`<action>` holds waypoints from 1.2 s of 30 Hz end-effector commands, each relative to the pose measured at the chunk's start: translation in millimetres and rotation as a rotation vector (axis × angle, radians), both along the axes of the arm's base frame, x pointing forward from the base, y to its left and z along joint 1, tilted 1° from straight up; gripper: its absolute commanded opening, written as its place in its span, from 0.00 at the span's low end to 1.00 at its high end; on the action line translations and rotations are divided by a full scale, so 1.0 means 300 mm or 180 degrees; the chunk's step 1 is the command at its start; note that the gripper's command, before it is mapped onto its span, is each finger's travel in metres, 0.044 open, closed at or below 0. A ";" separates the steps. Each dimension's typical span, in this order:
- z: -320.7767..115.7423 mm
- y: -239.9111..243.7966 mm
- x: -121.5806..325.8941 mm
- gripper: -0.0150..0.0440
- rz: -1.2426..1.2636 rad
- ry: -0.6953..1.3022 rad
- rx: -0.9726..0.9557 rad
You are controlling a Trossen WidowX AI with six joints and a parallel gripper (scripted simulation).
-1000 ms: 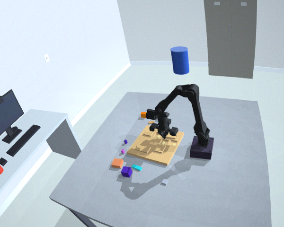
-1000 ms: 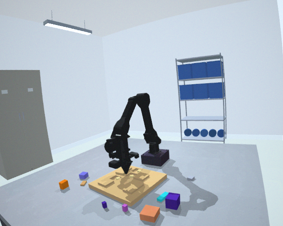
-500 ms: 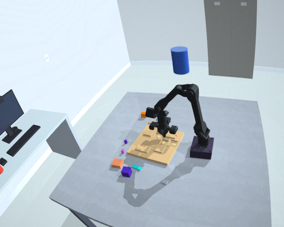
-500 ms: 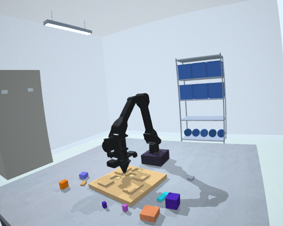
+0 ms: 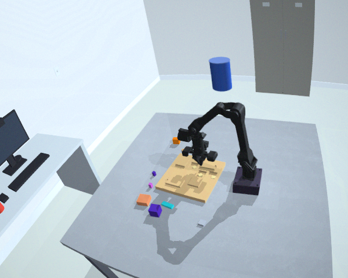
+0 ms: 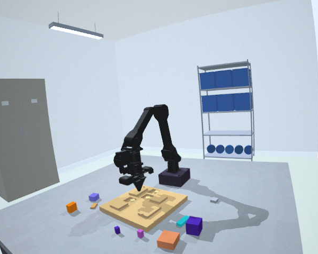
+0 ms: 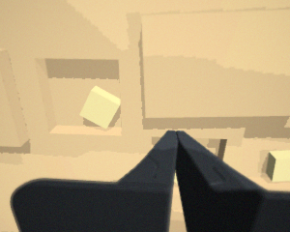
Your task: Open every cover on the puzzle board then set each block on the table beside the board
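- My black pincer is shut tight, tips together, w/ nothing in it. It hangs over the flat tan wooden puzzle board.
- Near my tips: a raised tan wooden cover. No block shows under it, so I'd guess it's open.
- 3 small pale yellow blocks show, all still to lift. One sits tilted in its square well; another is mid-board; the last is on my base's side.
- Other covers: 3 more raised tan slabs. Can't tell for sure if all are fully open, or if one hides a block.
- So: opening looks mostly done, but not all of it; lifting = 0 of 3 seen. I'd need to open my tips b4 any grab.
- Farther out, on the grey table: no pale yellow block, just other stuff, e.g. an orange cube & a flat teal bar.
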State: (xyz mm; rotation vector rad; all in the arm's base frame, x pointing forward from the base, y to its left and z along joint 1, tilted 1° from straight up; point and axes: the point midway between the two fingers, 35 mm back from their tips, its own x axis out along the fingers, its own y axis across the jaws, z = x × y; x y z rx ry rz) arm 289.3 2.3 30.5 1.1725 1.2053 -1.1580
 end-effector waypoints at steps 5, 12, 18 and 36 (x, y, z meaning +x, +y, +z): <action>0.047 -0.001 0.008 0.25 0.0012 -0.0047 0.0003; 0.078 -0.002 0.006 0.25 0.0012 -0.0047 0.0003; 0.069 0.014 0.011 0.25 0.0515 0.0004 -0.0013; 0.104 0.256 0.124 0.25 0.6830 0.0058 -0.0221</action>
